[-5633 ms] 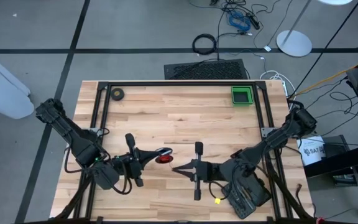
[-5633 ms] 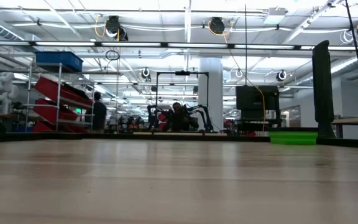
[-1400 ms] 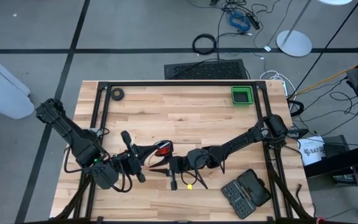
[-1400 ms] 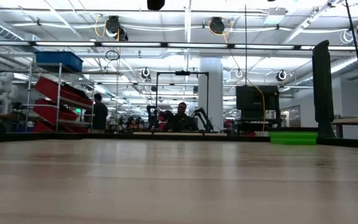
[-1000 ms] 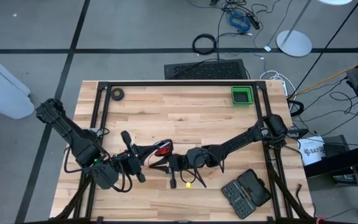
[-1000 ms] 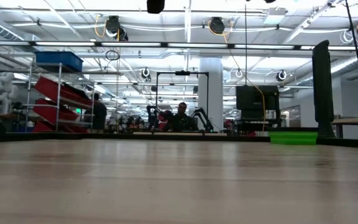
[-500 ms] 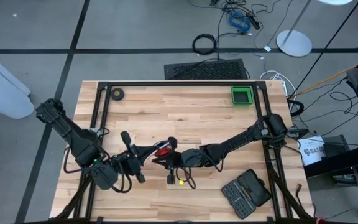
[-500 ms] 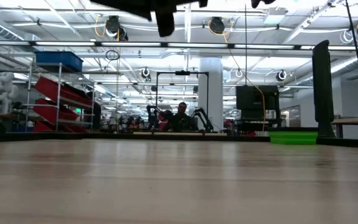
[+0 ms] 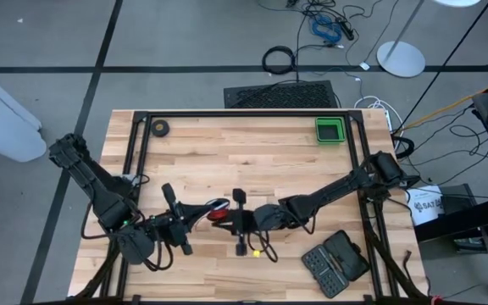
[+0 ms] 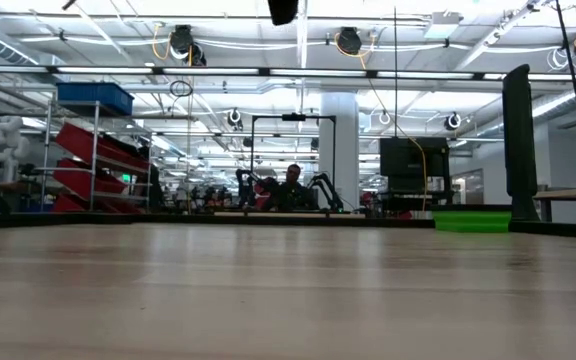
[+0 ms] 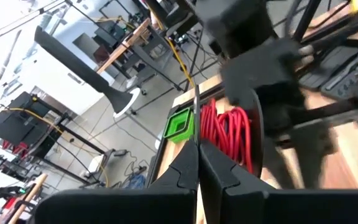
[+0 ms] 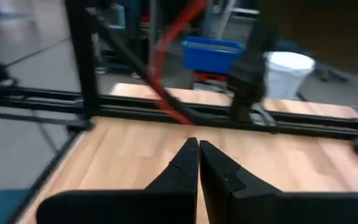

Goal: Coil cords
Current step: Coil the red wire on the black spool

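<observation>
While both grippers meet mid-table, left gripper (image 9: 195, 213) pinches the cords' dark holder; right gripper (image 9: 234, 219) is pressed together beside them. Winding seems underway; next, another careful loop.

cords (image 9: 219, 211) between left tool (image 9: 203, 209) and right tool (image 9: 227, 220)

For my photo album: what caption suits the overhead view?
Two robot arms meet mid-table, left gripper shut on the red cords' dark holder and right gripper shut beside it.
</observation>
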You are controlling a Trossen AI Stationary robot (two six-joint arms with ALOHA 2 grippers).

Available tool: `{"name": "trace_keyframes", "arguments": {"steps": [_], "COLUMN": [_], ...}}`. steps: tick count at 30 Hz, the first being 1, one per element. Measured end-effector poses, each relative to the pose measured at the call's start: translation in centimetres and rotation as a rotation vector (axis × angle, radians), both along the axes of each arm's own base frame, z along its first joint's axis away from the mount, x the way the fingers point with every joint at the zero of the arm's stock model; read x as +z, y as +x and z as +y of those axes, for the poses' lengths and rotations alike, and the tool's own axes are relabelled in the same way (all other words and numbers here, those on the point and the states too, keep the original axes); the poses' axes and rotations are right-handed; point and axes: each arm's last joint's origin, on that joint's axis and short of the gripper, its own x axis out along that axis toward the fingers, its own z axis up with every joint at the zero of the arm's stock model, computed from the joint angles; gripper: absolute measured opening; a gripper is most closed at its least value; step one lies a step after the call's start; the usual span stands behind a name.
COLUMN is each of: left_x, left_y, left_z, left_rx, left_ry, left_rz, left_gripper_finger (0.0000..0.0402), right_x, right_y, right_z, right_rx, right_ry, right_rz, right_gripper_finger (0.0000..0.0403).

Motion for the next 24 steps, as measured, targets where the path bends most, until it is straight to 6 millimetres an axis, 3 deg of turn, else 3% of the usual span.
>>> {"name": "trace_keyframes", "arguments": {"steps": [5, 11, 16, 24], "left_x": [0.0, 0.1, 0.2, 0.3], "left_y": [0.0, 0.1, 0.1, 0.3], "left_z": [0.0, 0.1, 0.0, 0.2], "left_rx": [0.002, 0.010, 0.009, 0.017], "left_ry": [-0.002, 0.000, 0.000, -0.006], "left_rz": [-0.004, -0.006, -0.015, -0.022], "left_gripper_finger": [0.0002, 0.0002, 0.0002, 0.0002], "right_x": [-1.1, -2.3, -3.3, -3.3], "right_y": [0.5, 1.9, 2.3, 2.4], "right_z": [0.4, 0.9, 0.9, 0.9], "right_rx": [0.045, 0.044, 0.044, 0.050], "right_ry": [-0.023, -0.050, -0.045, -0.048], "right_rz": [-0.005, -0.192, -0.207, -0.257], "right_gripper_finger": [0.0018, 0.0077, 0.0113, 0.0122]}}
